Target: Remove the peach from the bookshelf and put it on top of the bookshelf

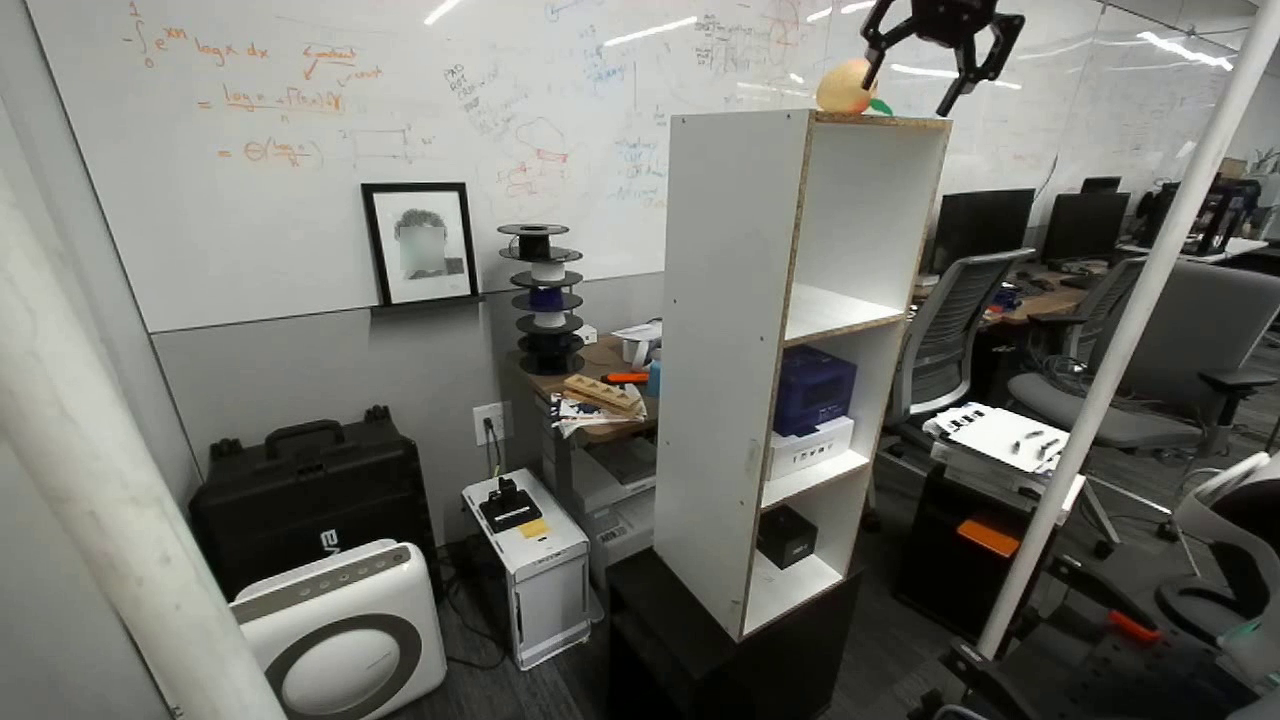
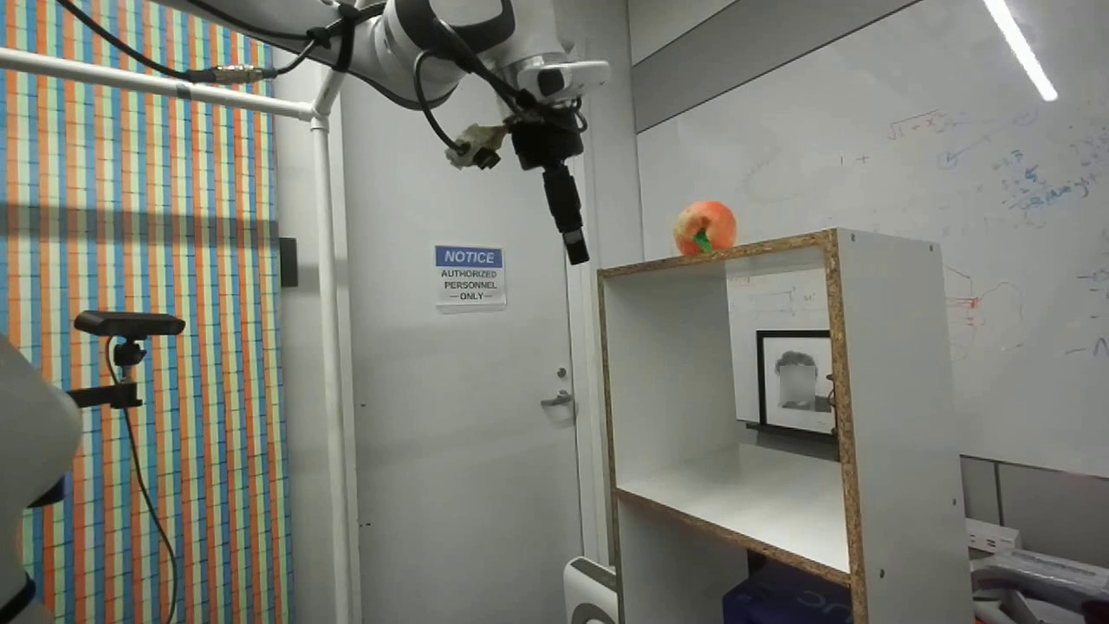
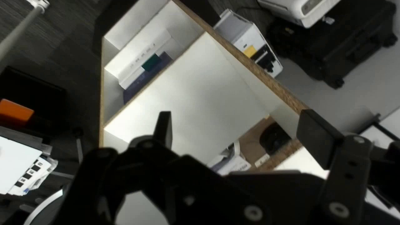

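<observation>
The orange-tan peach (image 1: pixel 838 90) with a green leaf rests on top of the white bookshelf (image 1: pixel 735 350). It also shows on the top board in an exterior view (image 2: pixel 715 221), where the bookshelf (image 2: pixel 897 390) is seen from another side. My gripper (image 1: pixel 906 98) is open, with nothing between its fingers. In an exterior view the gripper (image 2: pixel 578 250) hangs in front of the bookshelf, apart from the peach and near the top board's height. In the wrist view the spread fingers (image 3: pixel 240 131) face the compartments of the bookshelf (image 3: pixel 193 93). The peach is out of the wrist view.
A blue box (image 1: pixel 815 385) on a white box (image 1: pixel 812 448) stands in the middle compartment. A black box (image 1: pixel 787 537) is in the bottom one. A whiteboard (image 2: pixel 1022 347) is behind the bookshelf. White poles (image 1: pixel 1120 340) stand in the foreground.
</observation>
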`<state>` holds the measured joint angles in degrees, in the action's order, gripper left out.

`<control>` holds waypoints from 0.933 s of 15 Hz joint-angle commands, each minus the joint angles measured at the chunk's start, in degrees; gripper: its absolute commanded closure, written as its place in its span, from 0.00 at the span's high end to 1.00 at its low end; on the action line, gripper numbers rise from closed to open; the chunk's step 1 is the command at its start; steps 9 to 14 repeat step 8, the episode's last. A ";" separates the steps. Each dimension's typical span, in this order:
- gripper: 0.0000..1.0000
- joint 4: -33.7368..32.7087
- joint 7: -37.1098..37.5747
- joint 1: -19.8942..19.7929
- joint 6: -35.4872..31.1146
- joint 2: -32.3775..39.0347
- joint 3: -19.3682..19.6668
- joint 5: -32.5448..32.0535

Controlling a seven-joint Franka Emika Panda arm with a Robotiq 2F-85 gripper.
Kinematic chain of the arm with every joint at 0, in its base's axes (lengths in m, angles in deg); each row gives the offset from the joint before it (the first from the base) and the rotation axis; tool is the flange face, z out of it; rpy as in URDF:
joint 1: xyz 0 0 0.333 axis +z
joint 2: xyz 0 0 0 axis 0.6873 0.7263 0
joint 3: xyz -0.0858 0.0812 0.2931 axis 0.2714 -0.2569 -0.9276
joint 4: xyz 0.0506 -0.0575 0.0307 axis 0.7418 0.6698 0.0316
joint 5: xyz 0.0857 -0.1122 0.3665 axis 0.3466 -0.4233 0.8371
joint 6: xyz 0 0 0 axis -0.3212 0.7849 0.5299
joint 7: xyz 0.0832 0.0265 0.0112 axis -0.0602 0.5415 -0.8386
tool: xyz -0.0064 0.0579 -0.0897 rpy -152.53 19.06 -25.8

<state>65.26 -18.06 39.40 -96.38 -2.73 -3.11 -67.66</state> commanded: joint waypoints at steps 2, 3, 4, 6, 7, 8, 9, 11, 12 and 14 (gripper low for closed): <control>1.00 2.71 -8.05 -0.85 11.10 -3.60 -1.09 -2.08; 1.00 2.98 -9.20 -0.97 13.09 -3.75 -1.41 -3.41; 1.00 3.11 -10.51 -0.98 15.35 -3.67 -1.67 -4.99; 1.00 2.55 -9.25 -1.06 14.54 -2.30 -1.43 -4.14; 1.00 2.90 -9.86 -1.00 15.46 -2.38 -1.55 -5.09; 1.00 3.14 -10.18 -0.97 15.80 -2.39 -1.60 -5.44; 1.00 3.14 -10.18 -0.97 15.80 -2.39 -1.60 -5.44; 1.00 3.14 -10.18 -0.97 15.80 -2.39 -1.60 -5.44; 1.00 3.14 -10.18 -0.97 15.80 -2.39 -1.60 -5.44; 1.00 3.14 -10.18 -0.97 15.80 -2.39 -1.60 -5.44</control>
